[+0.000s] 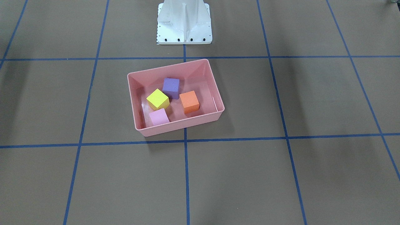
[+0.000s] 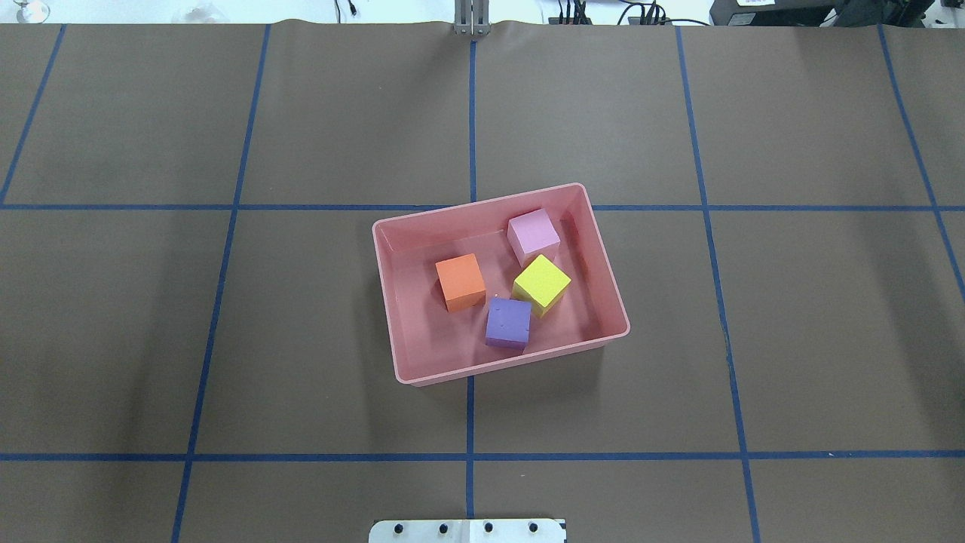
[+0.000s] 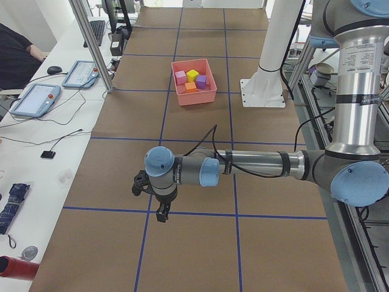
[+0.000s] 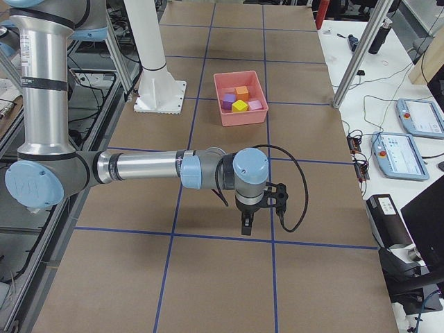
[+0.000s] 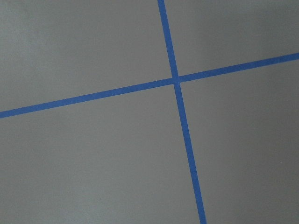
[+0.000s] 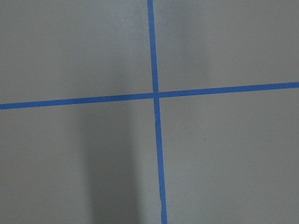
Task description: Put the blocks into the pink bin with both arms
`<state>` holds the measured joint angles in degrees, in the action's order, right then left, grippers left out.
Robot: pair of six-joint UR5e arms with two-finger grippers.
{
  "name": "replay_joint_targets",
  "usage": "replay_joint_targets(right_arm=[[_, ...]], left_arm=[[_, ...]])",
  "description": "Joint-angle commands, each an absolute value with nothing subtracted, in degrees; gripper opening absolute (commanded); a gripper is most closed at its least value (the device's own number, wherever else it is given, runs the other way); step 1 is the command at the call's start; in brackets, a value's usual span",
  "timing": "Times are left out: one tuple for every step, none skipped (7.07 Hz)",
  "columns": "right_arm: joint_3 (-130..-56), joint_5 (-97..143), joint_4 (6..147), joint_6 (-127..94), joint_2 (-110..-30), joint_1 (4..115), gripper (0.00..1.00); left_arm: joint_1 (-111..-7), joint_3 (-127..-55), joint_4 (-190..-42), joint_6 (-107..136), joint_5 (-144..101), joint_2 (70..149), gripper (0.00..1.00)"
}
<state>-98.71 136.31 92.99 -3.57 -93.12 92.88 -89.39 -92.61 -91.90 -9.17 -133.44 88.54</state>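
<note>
The pink bin [image 2: 392,302] [image 1: 218,103] stands at the table's middle and holds all the blocks: orange block [image 2: 461,281] [image 1: 189,102], purple block [image 2: 507,322] [image 1: 171,87], yellow block [image 2: 541,283] [image 1: 157,99] and light pink block [image 2: 534,235] [image 1: 159,117]. The bin also shows in the exterior left view [image 3: 197,96] and the exterior right view [image 4: 239,116]. My left gripper [image 3: 161,214] hangs over the table far from the bin, seen only in the exterior left view. My right gripper [image 4: 247,225] hangs likewise, seen only in the exterior right view. I cannot tell whether either is open or shut.
The white pedestal base [image 1: 184,25] stands behind the bin on the robot's side. Blue tape lines grid the brown table. Both wrist views show only bare table with a tape cross [image 5: 175,80] [image 6: 155,95]. Tablets and cables lie on side benches [image 3: 36,97] [image 4: 409,139].
</note>
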Motion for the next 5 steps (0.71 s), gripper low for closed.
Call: replay_joint_targets(right_arm=[[-98.1,136.4,92.1,-3.6,-93.2,92.4,1.0],[-98.1,136.4,91.3,-3.6,-93.2,92.4,1.0],[-98.1,136.7,90.8,-3.6,-93.2,92.4,1.0],[-98.1,137.1,90.6,-3.6,-93.2,92.4,1.0],[-98.1,137.2,90.5,-3.5,-93.2,92.4,1.0]], left_arm=[[-89.4,-93.2,-91.8,-9.1,-133.5,88.6,1.0],[-89.4,-93.3,-91.8,-9.1,-133.6,88.6,1.0],[-89.4,-93.3,-91.8,-9.1,-133.6,88.7,1.0],[-89.4,-93.3,-91.8,-9.1,-133.6,88.7,1.0],[-89.4,-93.3,-91.8,-9.1,-133.6,88.7,1.0]])
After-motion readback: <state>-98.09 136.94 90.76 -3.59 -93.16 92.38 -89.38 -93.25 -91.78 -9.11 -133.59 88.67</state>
